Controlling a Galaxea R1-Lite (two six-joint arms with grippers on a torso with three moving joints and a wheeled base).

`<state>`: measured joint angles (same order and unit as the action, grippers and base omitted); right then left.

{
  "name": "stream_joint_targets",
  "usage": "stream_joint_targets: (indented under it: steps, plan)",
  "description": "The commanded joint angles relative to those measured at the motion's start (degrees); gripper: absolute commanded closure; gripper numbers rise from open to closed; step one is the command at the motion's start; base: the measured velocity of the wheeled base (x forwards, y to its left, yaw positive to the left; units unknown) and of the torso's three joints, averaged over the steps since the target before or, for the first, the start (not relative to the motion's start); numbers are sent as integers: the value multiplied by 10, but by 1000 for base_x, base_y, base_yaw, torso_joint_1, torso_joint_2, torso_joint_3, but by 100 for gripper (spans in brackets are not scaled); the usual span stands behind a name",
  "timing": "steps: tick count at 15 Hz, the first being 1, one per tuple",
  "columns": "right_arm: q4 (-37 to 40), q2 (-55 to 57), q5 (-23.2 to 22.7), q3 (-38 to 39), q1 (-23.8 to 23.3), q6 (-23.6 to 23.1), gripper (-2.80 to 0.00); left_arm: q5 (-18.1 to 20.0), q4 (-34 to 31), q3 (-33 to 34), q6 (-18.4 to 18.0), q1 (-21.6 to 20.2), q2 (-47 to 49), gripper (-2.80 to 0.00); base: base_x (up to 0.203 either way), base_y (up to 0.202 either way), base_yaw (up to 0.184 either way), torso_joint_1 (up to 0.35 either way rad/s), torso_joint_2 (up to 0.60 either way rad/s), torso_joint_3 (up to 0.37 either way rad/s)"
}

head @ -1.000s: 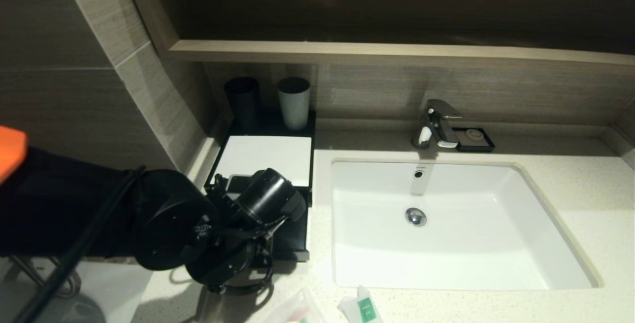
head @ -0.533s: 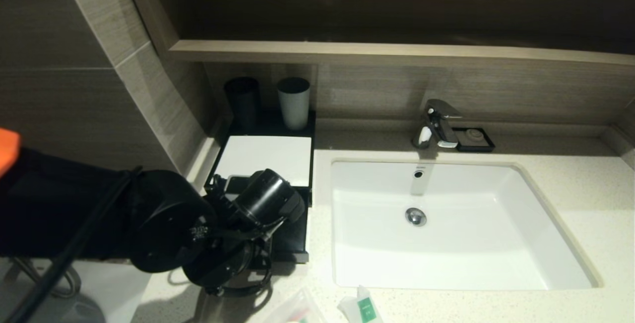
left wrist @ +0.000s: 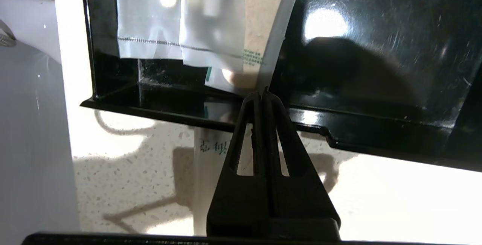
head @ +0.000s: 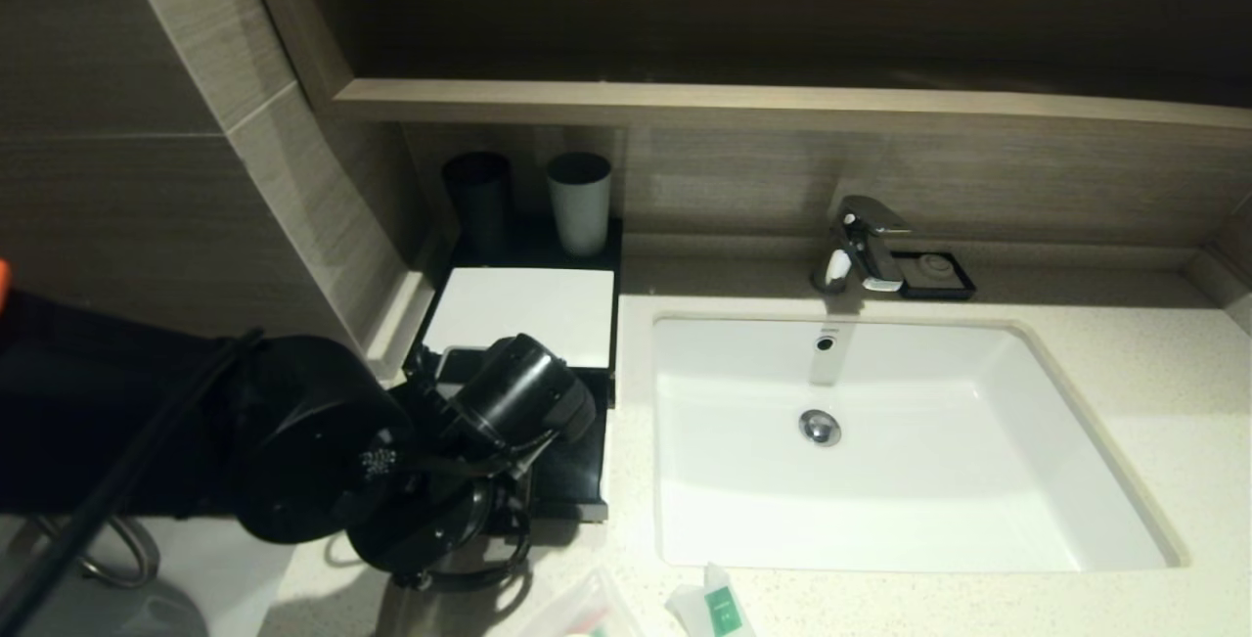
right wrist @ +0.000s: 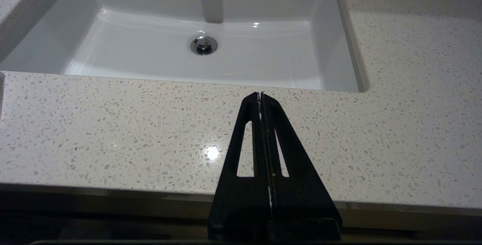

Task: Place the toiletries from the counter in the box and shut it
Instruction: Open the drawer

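Observation:
The box (head: 523, 309) stands left of the basin, and its black drawer (head: 577, 466) is pulled out toward me. In the left wrist view, two pale packets (left wrist: 180, 19) lie in the drawer (left wrist: 376, 49). My left gripper (left wrist: 262, 91) hovers at the drawer's front wall, shut on a long thin white sleeve (left wrist: 211, 184). The sleeve lies inside the drawer, and another lies on the counter in front of that wall. A clear pouch (head: 582, 613) and a white sachet with a green label (head: 719, 608) lie on the counter (head: 1125, 353) at the near edge. My right gripper (right wrist: 260, 93) is shut and empty above the counter's front.
A white basin (head: 880, 461) with a chrome faucet (head: 861, 246) fills the middle of the counter. A dark cup (head: 479, 197) and a grey cup (head: 579, 202) stand behind the box. A small black soap dish (head: 937, 273) sits by the faucet, and a wooden ledge (head: 782, 104) runs above.
My left arm has drifted slightly left and toward me over the drawer, its gripper staying shut. The pouch and the sachet have not moved.

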<state>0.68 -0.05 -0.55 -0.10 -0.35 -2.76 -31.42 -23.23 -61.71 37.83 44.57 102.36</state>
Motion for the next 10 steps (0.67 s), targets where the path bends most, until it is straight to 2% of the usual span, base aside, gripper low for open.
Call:
stream_joint_targets:
  steps: [1, 7, 10]
  plan:
    - [0, 0, 0, 0, 0, -1, 0, -2, -2, 3, 2, 3, -7, 0, 0, 0, 0, 0, 0, 0]
    - [0, 0, 0, 0, 0, -1, 0, -3, -9, -3, 2, 4, -29, 0, 0, 0, 0, 0, 0, 0]
    - [0, 0, 0, 0, 0, -1, 0, -6, -32, -12, 0, 3, -67, 0, 0, 0, 0, 0, 0, 0]
